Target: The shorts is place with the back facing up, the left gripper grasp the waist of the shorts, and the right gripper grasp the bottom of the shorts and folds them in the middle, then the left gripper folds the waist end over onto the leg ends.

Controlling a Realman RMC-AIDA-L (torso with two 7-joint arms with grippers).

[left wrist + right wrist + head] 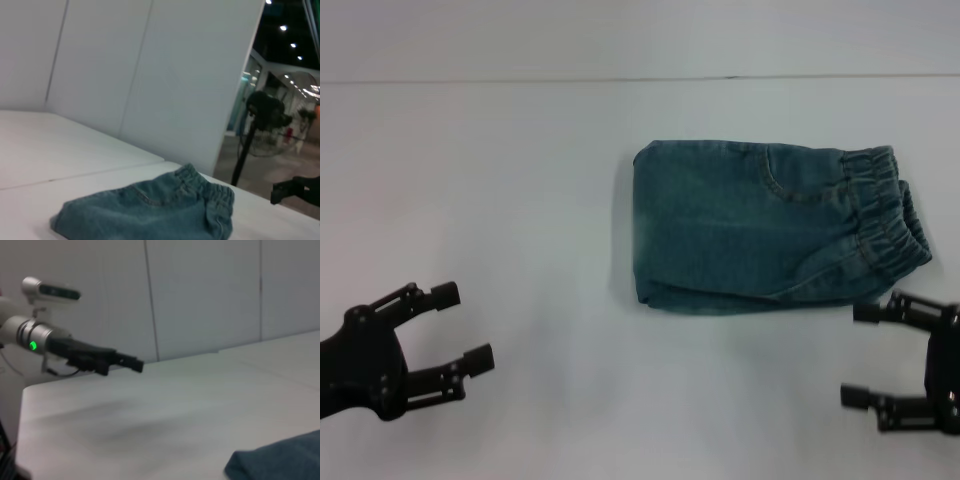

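Head view shows the shorts [775, 228] lying on the white worktop [500, 200], right of centre, already doubled into a compact block with the elastic waist [880, 215] bunched at the robot's right end and a folded edge at the left end. Its long axis runs left to right across the robot. The right gripper [865, 353] hangs just near of the waist end, close to the denim but not touching it, jaws spread wide with nothing between them. The left gripper [460, 325] sits well apart from the cloth, low at the near left, jaws likewise spread and empty. Judging by this layout, the waist lies on the side opposite the arm meant to take it: the left gripper would have to cross the whole length of the garment, while the right one is much the nearer. In the left wrist view the shorts [150, 210] lie ahead, the waist on the far side.
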